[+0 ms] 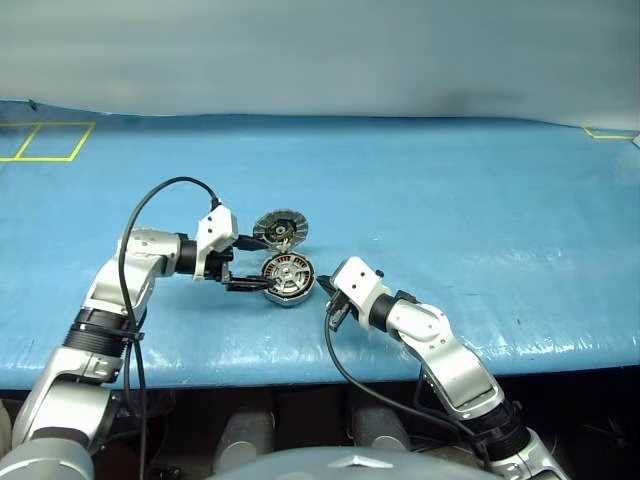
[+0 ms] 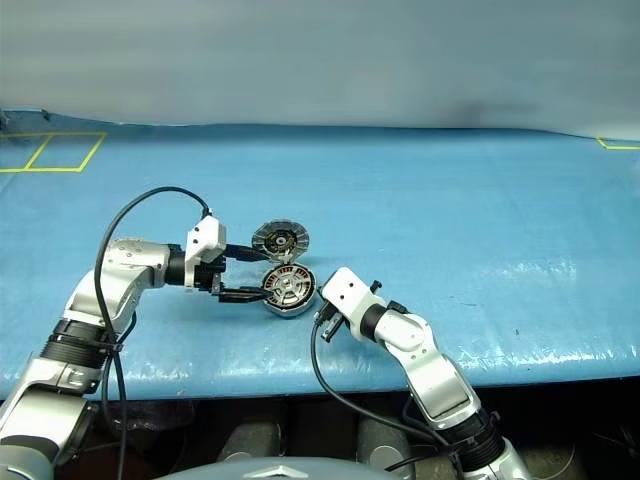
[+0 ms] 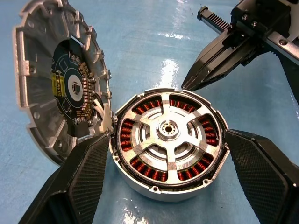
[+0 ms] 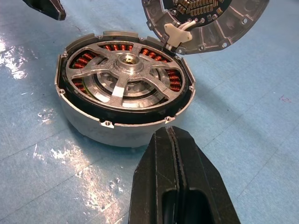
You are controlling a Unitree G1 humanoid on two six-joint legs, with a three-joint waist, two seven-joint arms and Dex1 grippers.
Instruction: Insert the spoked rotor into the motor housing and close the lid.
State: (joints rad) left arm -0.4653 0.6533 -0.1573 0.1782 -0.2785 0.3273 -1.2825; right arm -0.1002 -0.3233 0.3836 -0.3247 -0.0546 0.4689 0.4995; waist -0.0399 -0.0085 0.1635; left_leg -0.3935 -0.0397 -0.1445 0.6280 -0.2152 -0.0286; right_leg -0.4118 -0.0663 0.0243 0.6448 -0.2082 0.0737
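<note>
The motor housing (image 3: pixel 154 190) lies on the blue table, copper windings showing through its open top. Inside it sits the spoked rotor (image 3: pixel 175 156), level with the rim. The lid (image 3: pixel 35 88) stands tilted open at the housing's far edge, its ribbed inner face and dark centre showing. My left gripper (image 1: pixel 265 266) is open and straddles the housing, one finger (image 3: pixel 79 182) on each side, close to the wall. My right gripper (image 4: pixel 174 135) is shut, empty, and points at the housing's right side from a short gap away.
Blue sheeting covers the table (image 1: pixel 450 200). Yellow tape squares (image 1: pixel 45 140) mark the far left corner. The table's front edge (image 1: pixel 300 370) runs under both arms. A black cable (image 1: pixel 150 200) loops over the left arm.
</note>
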